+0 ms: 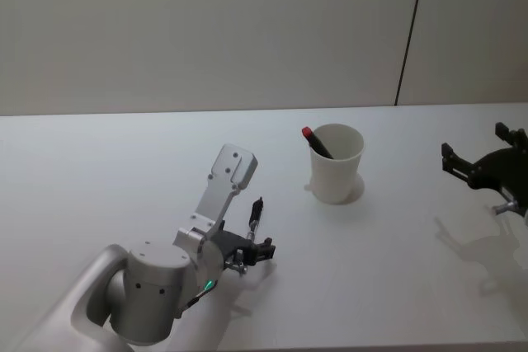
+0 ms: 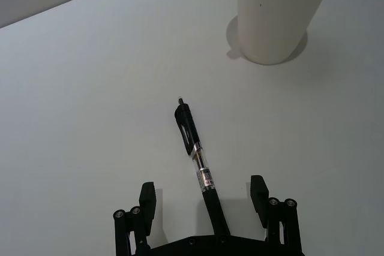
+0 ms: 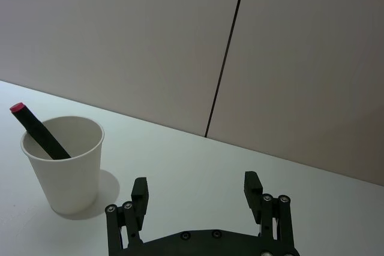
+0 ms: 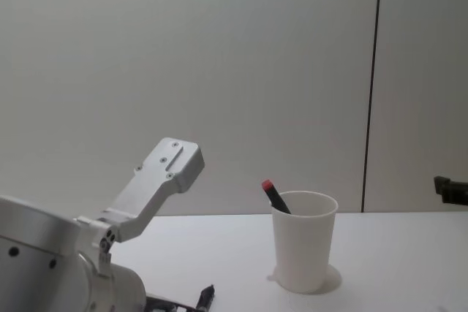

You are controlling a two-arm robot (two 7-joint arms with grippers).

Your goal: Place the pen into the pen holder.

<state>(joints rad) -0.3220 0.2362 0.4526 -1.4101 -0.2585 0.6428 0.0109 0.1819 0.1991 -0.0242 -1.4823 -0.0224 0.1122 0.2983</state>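
Now, pen (image 2: 198, 160): black, lying flat on the table (image 1: 124, 162), nearer the near edge than the cup and to its left, well apart from it.
Left gripper (image 2: 203, 187): low over the table, fingers spread wide, one on each side of the pen's tip end, neither touching it.
Pen holder (image 1: 337, 166): white paper cup, upright, right of the table's middle, toward the far edge.
Cup contents: red-capped pen (image 3: 39, 131) leaning on the rim, cap sticking out above it.
Right gripper (image 3: 196, 183): by the table's right edge, fingers apart, nothing between them.
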